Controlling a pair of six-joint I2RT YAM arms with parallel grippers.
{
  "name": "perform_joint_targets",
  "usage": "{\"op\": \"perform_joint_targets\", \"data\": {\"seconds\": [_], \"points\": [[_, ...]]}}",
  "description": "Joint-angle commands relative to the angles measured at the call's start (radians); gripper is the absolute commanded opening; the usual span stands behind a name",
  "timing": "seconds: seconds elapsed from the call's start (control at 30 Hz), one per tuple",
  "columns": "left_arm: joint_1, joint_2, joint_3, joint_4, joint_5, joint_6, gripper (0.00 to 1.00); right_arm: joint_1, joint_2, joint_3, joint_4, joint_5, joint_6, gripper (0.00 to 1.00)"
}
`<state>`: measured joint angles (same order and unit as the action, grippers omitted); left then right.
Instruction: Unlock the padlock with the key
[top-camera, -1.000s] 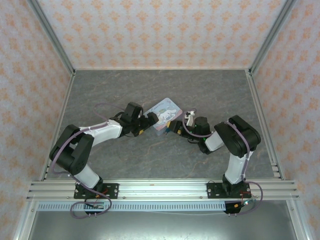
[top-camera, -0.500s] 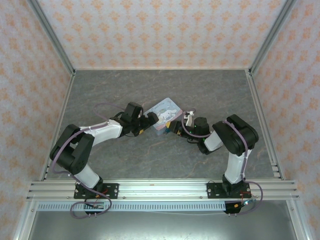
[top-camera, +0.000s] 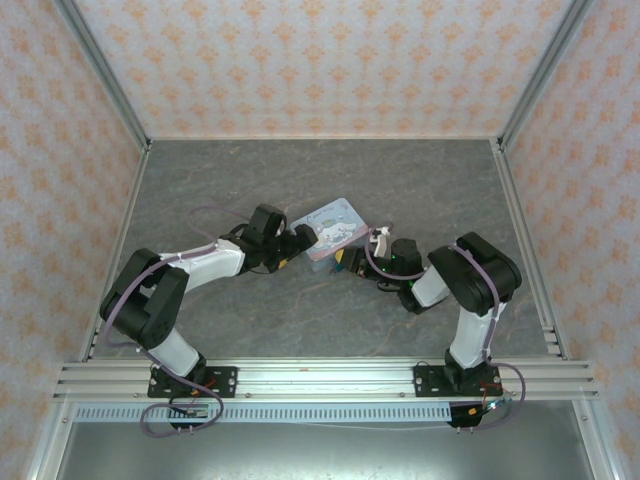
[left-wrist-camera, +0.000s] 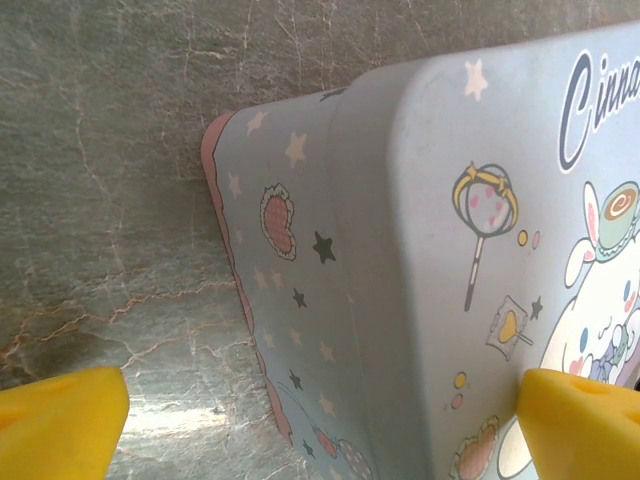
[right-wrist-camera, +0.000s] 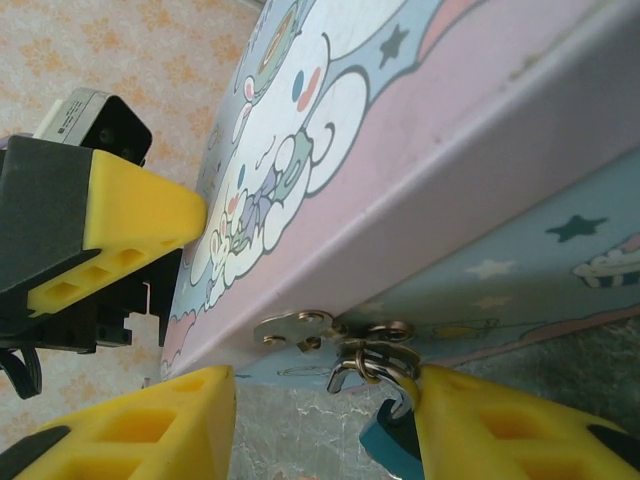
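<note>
Half open, the right gripper (right-wrist-camera: 325, 400) sits just below the front hasp (right-wrist-camera: 300, 327) of the pale blue tin box (right-wrist-camera: 420, 150). We see the teal padlock (right-wrist-camera: 385, 442) hanging from that hasp between the fingers, against one and clear of the other. The left gripper (left-wrist-camera: 322, 410) is spread wide across the tin's corner, one pad (left-wrist-camera: 580, 420) over the lid and the other beside the tin's wall.

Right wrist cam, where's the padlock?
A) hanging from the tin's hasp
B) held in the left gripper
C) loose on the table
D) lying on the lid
A: the right wrist view shows the padlock hanging by its shackle from the hasp on the front of the tin.
</note>
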<state>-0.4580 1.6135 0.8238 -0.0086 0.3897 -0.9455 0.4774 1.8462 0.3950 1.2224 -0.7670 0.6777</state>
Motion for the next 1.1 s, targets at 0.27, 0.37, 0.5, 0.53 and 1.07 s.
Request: {"op": "perform_joint_targets", "data": {"seconds": [0.27, 0.37, 0.5, 0.53, 1.07], "points": [[-0.004, 0.048, -0.004, -0.065, -0.036, -0.006, 0.99, 0.011, -0.041, -0.016, 0.045, -0.046, -0.047, 0.42], [-0.003, 0.046, -0.002, -0.069, -0.038, -0.004, 0.99, 0.01, -0.052, -0.015, 0.014, -0.043, -0.061, 0.39], [-0.003, 0.047, -0.001, -0.074, -0.042, -0.003, 0.99, 0.011, -0.072, -0.021, -0.024, -0.041, -0.082, 0.35], [-0.003, 0.048, -0.001, -0.074, -0.043, -0.003, 0.99, 0.011, -0.078, -0.022, -0.032, -0.041, -0.087, 0.34], [-0.003, 0.043, 0.0, -0.084, -0.046, -0.004, 0.99, 0.011, -0.102, -0.036, -0.083, -0.046, -0.124, 0.29]]}}
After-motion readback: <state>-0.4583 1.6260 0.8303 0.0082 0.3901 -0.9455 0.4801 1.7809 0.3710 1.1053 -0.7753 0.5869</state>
